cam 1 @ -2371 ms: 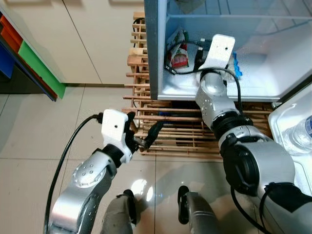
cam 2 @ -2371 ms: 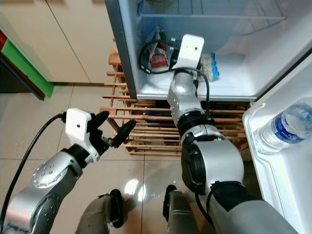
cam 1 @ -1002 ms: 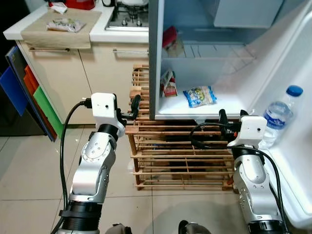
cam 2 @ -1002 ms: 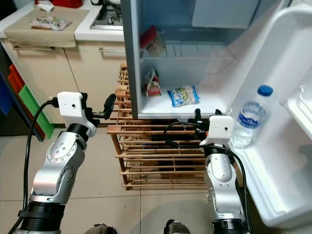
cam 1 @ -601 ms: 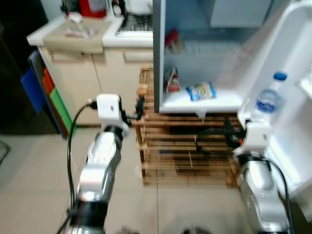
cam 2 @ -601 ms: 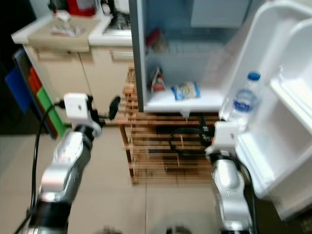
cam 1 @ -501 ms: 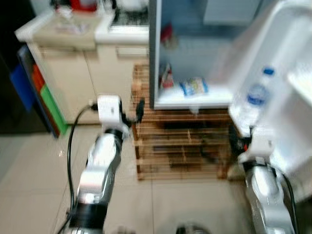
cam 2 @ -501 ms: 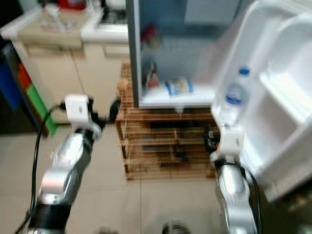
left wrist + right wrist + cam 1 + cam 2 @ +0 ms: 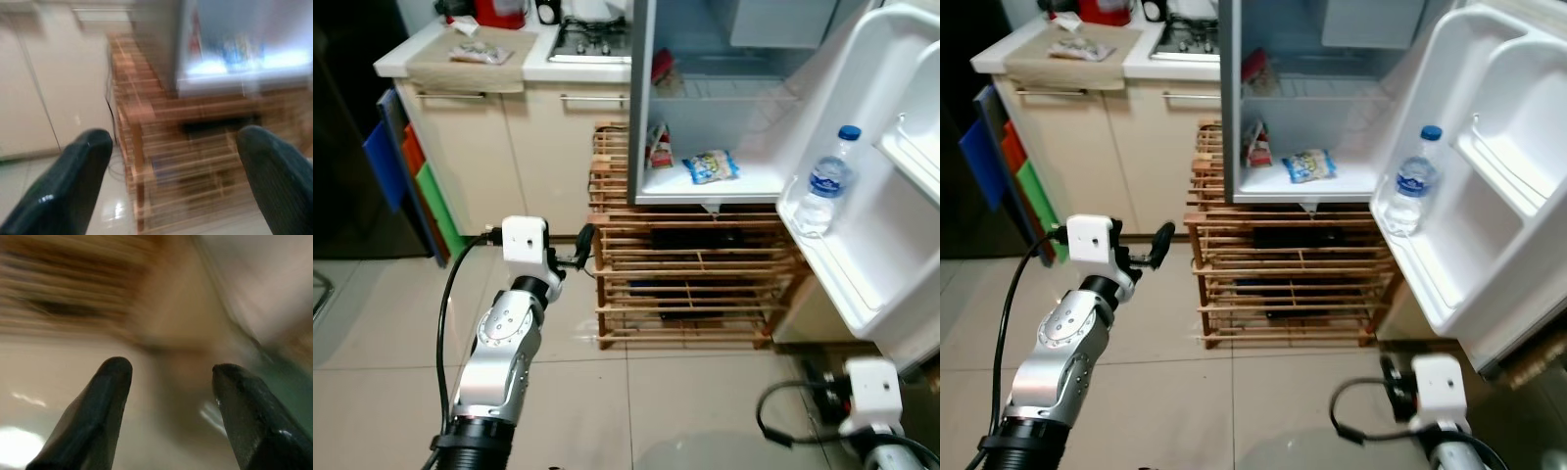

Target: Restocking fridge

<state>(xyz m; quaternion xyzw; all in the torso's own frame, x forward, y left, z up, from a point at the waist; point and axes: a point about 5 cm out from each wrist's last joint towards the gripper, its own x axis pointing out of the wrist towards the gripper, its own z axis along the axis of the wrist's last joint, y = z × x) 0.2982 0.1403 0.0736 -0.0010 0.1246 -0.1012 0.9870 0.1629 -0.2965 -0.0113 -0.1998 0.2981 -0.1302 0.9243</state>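
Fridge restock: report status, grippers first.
Left gripper open, empty, raised toward the wooden rack. Right gripper open, empty, low. Fridge open, snack bag on shelf, water bottle in door.

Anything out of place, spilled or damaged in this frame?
Nothing spilled or damaged. The fridge door hangs wide open with a water bottle upright in its shelf. A blue snack packet lies skewed on the fridge floor. Both hands are open and empty.

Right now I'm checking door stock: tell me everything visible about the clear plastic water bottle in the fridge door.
The clear plastic water bottle with a blue cap stands upright in the lower shelf of the open white fridge door. A blue and white label wraps its middle. It looks sealed and at least partly full; the exact level is unclear. Its base sits inside the shelf, and nothing else touches it.
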